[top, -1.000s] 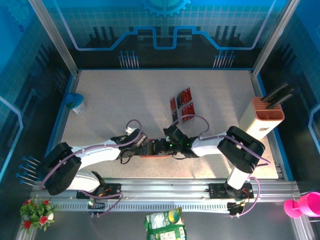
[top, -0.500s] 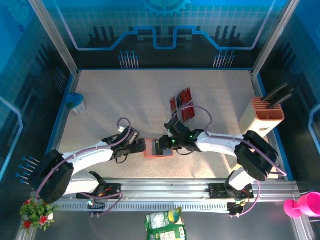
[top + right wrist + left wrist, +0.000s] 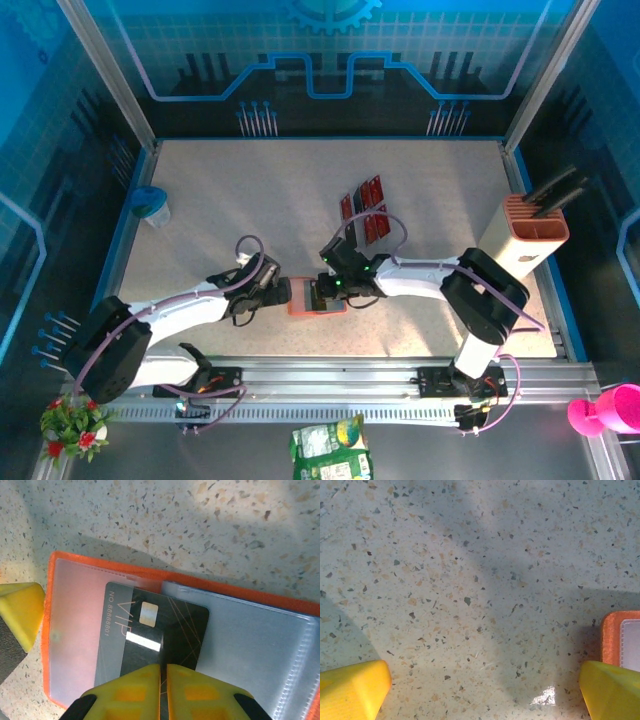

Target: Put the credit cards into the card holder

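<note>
The right hand [image 3: 163, 673] is staying clenched at the edge of a black card [image 3: 150, 630] lying across the open card holder [image 3: 260, 640] by the counter's [image 3: 470, 580] near edge; the left hand [image 3: 482, 690] is hovering released beside it.

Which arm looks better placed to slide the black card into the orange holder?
Right: the right gripper is over the black card on the open card holder; the left gripper stands open beside it, empty.

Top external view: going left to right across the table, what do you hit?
blue cup → left end effector → card holder → credit cards → salmon-and-white box
</note>
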